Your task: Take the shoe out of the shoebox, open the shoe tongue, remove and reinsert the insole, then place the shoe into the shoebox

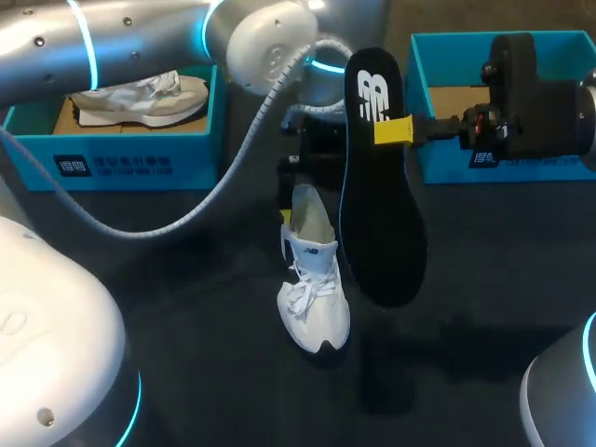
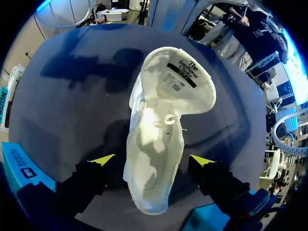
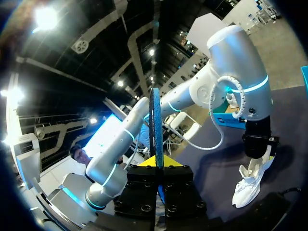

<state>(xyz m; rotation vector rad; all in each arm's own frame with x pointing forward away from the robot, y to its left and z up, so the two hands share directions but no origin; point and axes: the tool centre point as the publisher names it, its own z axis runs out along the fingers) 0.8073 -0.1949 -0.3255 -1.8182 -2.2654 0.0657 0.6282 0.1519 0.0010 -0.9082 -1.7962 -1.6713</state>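
Insole [image 1: 377,214] is held aloft just beside the shoe [image 1: 314,279], clamped near its upper end by the right gripper [image 1: 393,130]. The shoe is set out of the shoebox [image 1: 440,163], which lies well behind it. Left gripper [image 2: 151,160] is spread wide about the shoe's heel, no contact seen. Removal is judged complete; reinsertion is next, the insole to be lowered toe-first into the shoe. The folded-back tongue and bare interior are shown best by the left wrist view.

- Shoe [image 1: 314,289]: white sneaker standing on the dark table mid-scene, toe pointing near, tongue pulled up and open.
- Insole [image 1: 382,196]: black with a white logo, raised just right of the shoe.
- Shoebox [image 1: 438,168]: teal, open, far right.
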